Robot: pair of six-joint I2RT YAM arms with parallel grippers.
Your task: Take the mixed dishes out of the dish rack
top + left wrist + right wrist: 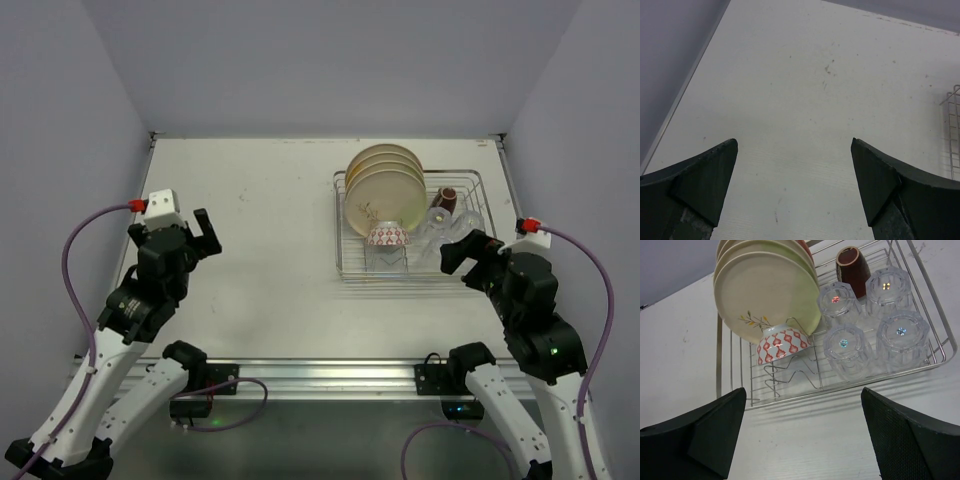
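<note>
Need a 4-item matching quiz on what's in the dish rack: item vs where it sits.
Items:
1. cream plates
2. patterned bowl
3. brown mug
4. glass tumblers

Places:
A. far end of the dish rack, behind the tumblers
B. standing on edge, left half
C. cluster of four, right half
D. near side, directly in front of the plates

Pairs: 1-B, 2-D, 3-A, 4-C

Dish rack [719, 365]: shiny silver wire is noted. Tumblers [901, 342]: clear faceted glass. Plates [765, 290]: smooth, glossy cream glaze. Table [805, 100]: matt white, faintly scuffed.
</note>
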